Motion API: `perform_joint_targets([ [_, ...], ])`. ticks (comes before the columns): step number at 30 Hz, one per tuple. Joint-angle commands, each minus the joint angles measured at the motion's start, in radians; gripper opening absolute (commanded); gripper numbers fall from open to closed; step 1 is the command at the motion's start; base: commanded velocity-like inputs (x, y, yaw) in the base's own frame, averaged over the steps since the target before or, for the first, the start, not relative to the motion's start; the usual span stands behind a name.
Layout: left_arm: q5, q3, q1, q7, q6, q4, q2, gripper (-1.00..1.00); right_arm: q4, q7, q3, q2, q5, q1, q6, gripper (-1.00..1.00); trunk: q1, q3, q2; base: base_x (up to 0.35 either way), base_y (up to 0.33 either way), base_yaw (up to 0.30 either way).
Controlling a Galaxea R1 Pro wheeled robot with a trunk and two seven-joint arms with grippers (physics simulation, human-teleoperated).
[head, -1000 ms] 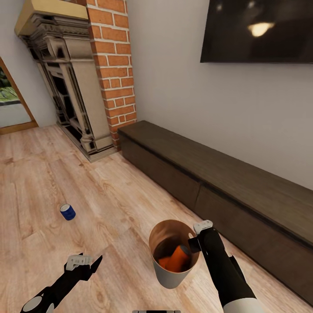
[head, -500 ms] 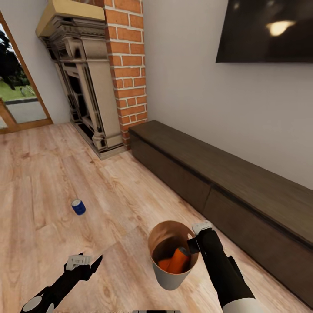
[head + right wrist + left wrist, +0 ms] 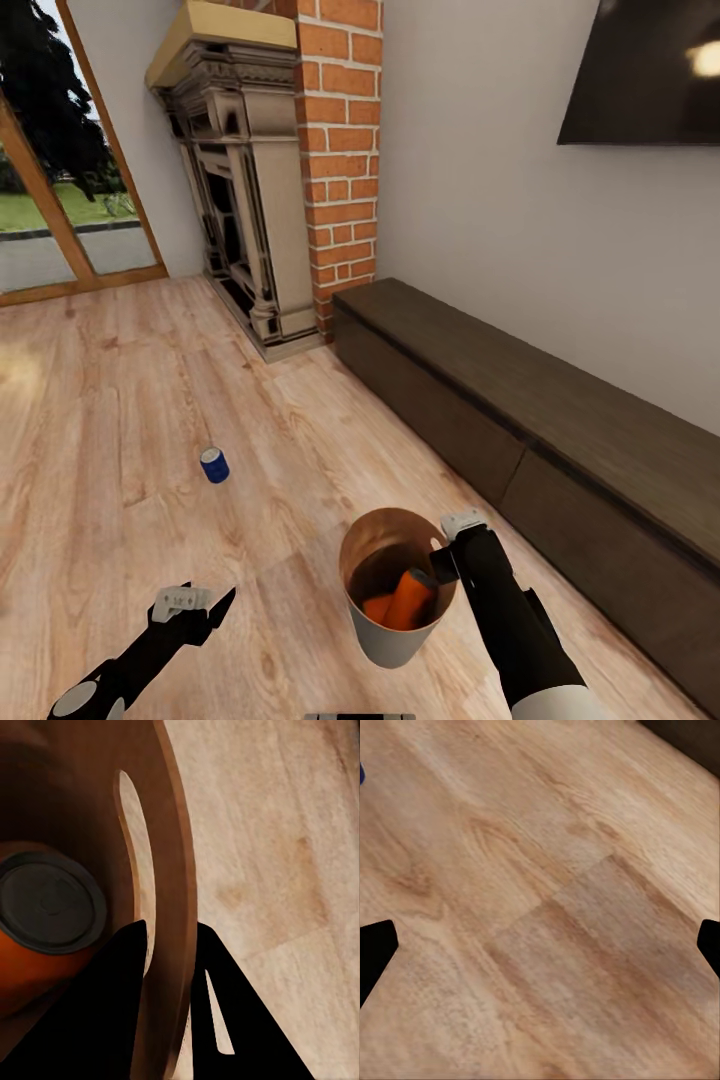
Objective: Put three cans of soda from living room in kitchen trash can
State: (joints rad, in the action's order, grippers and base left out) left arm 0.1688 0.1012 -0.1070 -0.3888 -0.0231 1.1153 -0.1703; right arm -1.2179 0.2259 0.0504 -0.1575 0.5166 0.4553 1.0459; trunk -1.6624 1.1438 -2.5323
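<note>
Two orange soda cans sit in trash can (image 3: pixel 352 590), right hand (image 3: pixel 447 556) pinching its rim; blue can (image 3: pixel 214 465) on floor (image 3: pixel 120 420); left hand (image 3: pixel 190 607) wide open, empty.

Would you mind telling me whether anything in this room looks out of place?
Yes: a dark blue soda can stands alone on the wooden floor. Two orange cans lie inside the trash can, whose rim the right pincer grips.

Two cans lie in the bin (image 3: pixel 362 622); another can (image 3: pixel 214 465) stands on the floor (image 3: pixel 120 420), left and beyond.
</note>
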Motion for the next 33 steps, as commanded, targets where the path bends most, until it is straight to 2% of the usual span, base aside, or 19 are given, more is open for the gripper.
perform_joint_targets([
  [1, 0.000, 0.000, 0.000, 0.000, 0.000, 0.000, 0.000, 1.00, 0.000, 0.006, 0.000, 0.000, -0.016, 0.000, 0.001, -1.00, 0.000, 0.000, 0.000, 0.197, 0.000, 0.206],
  [13, 0.006, 0.001, 0.000, 0.000, -0.001, 0.000, -0.002, 1.00, 0.001, 0.006, 0.011, -0.001, -0.016, 0.000, 0.001, -1.00, 0.000, 0.000, 0.000, 0.284, 0.000, 0.195],
  [21, 0.007, 0.002, -0.019, 0.011, -0.021, 0.003, -0.003, 1.00, 0.001, 0.006, 0.011, 0.001, -0.015, 0.000, 0.001, -1.00, 0.000, 0.000, 0.000, 0.323, 0.000, 0.032],
  [24, 0.005, 0.001, -0.070, 0.020, -0.079, 0.003, -0.004, 1.00, 0.001, 0.006, 0.011, 0.002, -0.014, 0.000, 0.001, -1.00, 0.000, 0.000, 0.000, 0.324, 0.000, 0.003],
  [25, 0.004, 0.001, -0.121, 0.022, -0.144, 0.001, -0.005, 1.00, 0.001, 0.006, 0.011, 0.002, -0.013, 0.000, 0.001, -1.00, 0.000, 0.000, 0.000, 0.324, 0.000, 0.001],
  [26, 0.004, 0.000, -0.137, 0.022, -0.166, 0.001, -0.005, 1.00, 0.001, 0.006, 0.011, 0.002, -0.013, 0.000, 0.001, -1.00, 0.000, 0.000, 0.000, 0.324, 0.000, 0.001],
  [27, 0.004, 0.000, -0.183, 0.024, -0.225, 0.000, -0.007, 1.00, 0.001, 0.005, 0.011, 0.002, -0.012, 0.000, 0.001, -1.00, 0.000, 0.000, 0.000, 0.324, 0.000, 0.001],
  [29, 0.003, 0.000, -0.229, 0.031, -0.274, -0.002, -0.008, 1.00, 0.001, 0.005, 0.011, 0.003, -0.012, 0.000, 0.001, -1.00, 0.000, 0.000, 0.000, 0.324, 0.000, 0.000],
  [32, 0.003, 0.002, -0.319, 0.077, -0.347, -0.018, -0.011, 1.00, 0.001, 0.004, 0.012, 0.002, -0.012, 0.000, 0.001, -1.00, 0.000, 0.000, 0.000, 0.324, 0.000, 0.000],
  [33, 0.004, 0.002, -0.331, 0.082, -0.357, -0.025, -0.011, 1.00, 0.001, 0.004, 0.012, 0.002, -0.012, 0.000, 0.001, -1.00, 0.000, 0.000, 0.000, 0.324, 0.000, 0.000],
])
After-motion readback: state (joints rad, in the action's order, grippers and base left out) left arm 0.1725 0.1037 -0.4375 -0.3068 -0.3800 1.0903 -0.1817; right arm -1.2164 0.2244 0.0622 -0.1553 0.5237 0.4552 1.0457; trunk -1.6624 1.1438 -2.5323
